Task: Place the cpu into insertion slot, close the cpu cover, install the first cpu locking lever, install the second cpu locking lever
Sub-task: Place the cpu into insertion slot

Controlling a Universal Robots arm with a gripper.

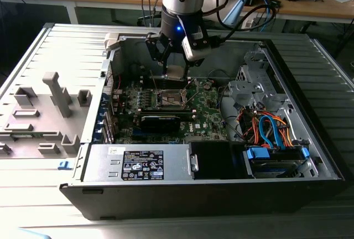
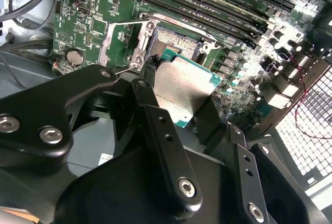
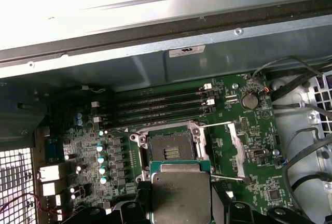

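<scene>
Silvery cpu (image 2: 181,92) pinched in pincer (image 1: 175,66), near open insertion slot (image 3: 171,151); psu label (image 1: 142,166) print unreadable.

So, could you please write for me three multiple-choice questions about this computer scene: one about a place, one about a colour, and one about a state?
1. Where is the chip?
A. Held in the end effector, over the socket.
B. Seated in the socket.
C. In a person's hand.

2. What colour is the circuit board?
A. Red.
B. Green.
C. White.

3. In what state is the socket?
A. Open, with a chip seated in it.
B. Open and empty.
C. Hidden under a cooler.

Answers:
1 A: in both wrist views the black fingers clamp the chip, clear of the socket.
2 B: the board around the socket is green in every view.
3 B: the first wrist view shows the tan centre of the socket bare.
</scene>
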